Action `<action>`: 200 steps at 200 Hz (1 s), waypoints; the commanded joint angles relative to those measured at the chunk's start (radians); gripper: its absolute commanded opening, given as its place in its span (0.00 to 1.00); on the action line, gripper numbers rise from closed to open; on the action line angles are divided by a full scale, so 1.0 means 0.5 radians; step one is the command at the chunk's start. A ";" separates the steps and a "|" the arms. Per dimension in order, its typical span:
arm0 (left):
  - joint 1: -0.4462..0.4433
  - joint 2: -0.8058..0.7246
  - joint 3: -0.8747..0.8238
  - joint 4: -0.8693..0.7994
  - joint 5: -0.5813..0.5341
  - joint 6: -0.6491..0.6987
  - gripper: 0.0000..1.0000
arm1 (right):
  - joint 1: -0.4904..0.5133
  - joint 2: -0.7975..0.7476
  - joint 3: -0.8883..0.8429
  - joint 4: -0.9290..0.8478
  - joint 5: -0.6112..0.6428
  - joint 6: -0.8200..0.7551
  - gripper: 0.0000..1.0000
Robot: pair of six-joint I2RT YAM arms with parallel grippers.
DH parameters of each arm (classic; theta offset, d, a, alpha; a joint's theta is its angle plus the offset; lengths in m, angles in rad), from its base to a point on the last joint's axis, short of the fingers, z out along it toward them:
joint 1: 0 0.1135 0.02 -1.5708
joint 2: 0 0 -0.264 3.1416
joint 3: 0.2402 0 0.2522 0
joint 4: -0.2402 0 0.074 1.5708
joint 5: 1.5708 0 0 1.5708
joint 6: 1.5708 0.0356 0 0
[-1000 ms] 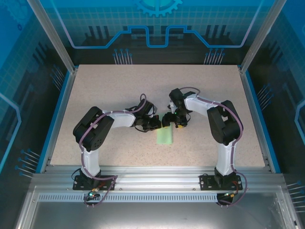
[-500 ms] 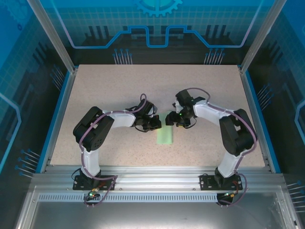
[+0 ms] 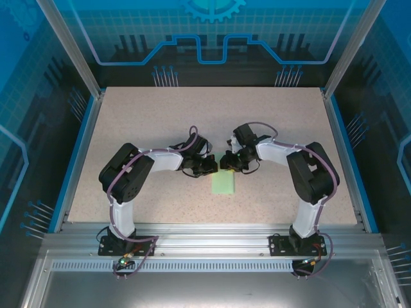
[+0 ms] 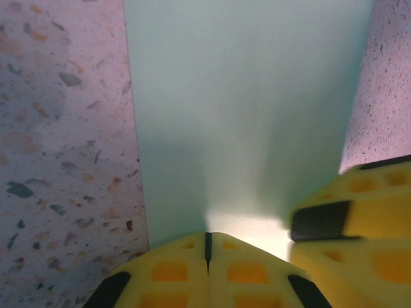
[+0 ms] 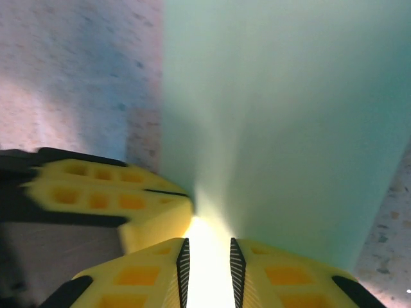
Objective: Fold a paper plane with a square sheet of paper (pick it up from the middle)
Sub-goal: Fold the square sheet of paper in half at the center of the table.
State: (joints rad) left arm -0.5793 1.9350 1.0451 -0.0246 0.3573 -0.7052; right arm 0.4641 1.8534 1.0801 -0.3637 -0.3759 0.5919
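Note:
The square sheet of paper (image 3: 223,185) lies mid-table as a narrow, pale mint-green folded strip running toward the arms. My left gripper (image 3: 212,168) sits at the middle of its left edge. In the left wrist view that gripper (image 4: 207,239) is shut, with the paper (image 4: 244,96) coming out from between its tips. My right gripper (image 3: 226,164) meets the strip near its middle from the right. Seen from the right wrist, its jaws (image 5: 207,256) stand a narrow gap apart, with a bright lifted part of the paper (image 5: 289,109) between them. Both grippers' fingertips nearly touch.
Speckled beige tabletop (image 3: 148,122) surrounds the strip, bounded by blue rails at the sides. The right gripper's yellow fingers (image 4: 359,218) crowd the left wrist view's right side. The left gripper's fingers (image 5: 109,199) show at the left of the right wrist view.
The right arm's elbow swung out and back, its gripper stayed near the paper's middle and its jaws narrowed a lot. The left arm and the paper stayed put.

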 commanded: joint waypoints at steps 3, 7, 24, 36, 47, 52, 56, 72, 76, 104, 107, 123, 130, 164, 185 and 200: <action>-0.023 0.100 0.014 -0.132 -0.052 0.042 0.00 | -0.034 0.049 -0.083 0.041 -0.037 -0.004 0.27; -0.021 0.102 0.016 -0.135 -0.055 0.044 0.00 | -0.039 0.049 -0.095 0.048 -0.039 -0.006 0.27; -0.021 0.105 0.020 -0.139 -0.055 0.048 0.00 | -0.073 0.051 -0.167 0.083 -0.041 -0.023 0.28; -0.021 0.106 0.024 -0.144 -0.055 0.048 0.00 | -0.104 0.052 -0.219 0.122 -0.047 -0.039 0.28; -0.022 0.106 0.019 -0.142 -0.055 0.047 0.00 | -0.136 0.057 -0.275 0.184 -0.089 -0.039 0.28; -0.022 0.108 0.018 -0.142 -0.053 0.046 0.00 | -0.144 0.052 -0.297 0.219 -0.117 -0.039 0.28; -0.023 0.109 0.023 -0.141 -0.052 0.044 0.00 | -0.151 0.049 -0.314 0.240 -0.143 -0.044 0.28; -0.023 0.115 0.022 -0.139 -0.044 0.048 0.00 | -0.155 -0.014 -0.349 0.298 -0.242 -0.058 0.28; -0.020 0.115 0.022 -0.142 -0.046 0.048 0.00 | -0.151 -0.042 -0.362 0.324 -0.269 -0.058 0.28; -0.022 0.115 0.021 -0.147 -0.044 0.048 0.00 | -0.136 -0.260 -0.390 0.389 -0.344 -0.044 0.28; -0.023 0.115 0.023 -0.143 -0.043 0.048 0.00 | -0.133 -0.273 -0.431 0.395 -0.346 -0.037 0.28; -0.021 0.115 0.019 -0.136 -0.041 0.042 0.00 | -0.124 -0.303 -0.489 0.432 -0.370 -0.018 0.28; -0.021 0.115 0.023 -0.137 -0.037 0.042 0.00 | -0.116 -0.293 -0.505 0.456 -0.383 -0.012 0.28; -0.024 0.115 0.033 -0.141 -0.027 0.048 0.00 | -0.106 -0.167 -0.572 0.498 -0.346 -0.008 0.28; -0.022 0.114 0.039 -0.154 -0.026 0.057 0.00 | -0.109 -0.119 -0.592 0.483 -0.306 -0.029 0.28; -0.022 0.115 0.043 -0.158 -0.027 0.060 0.00 | -0.109 -0.137 -0.580 0.450 -0.298 -0.042 0.27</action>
State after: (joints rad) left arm -0.5800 1.9461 1.0599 -0.0319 0.3645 -0.7010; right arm 0.4042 1.7576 0.8104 -0.1181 -0.5426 0.5838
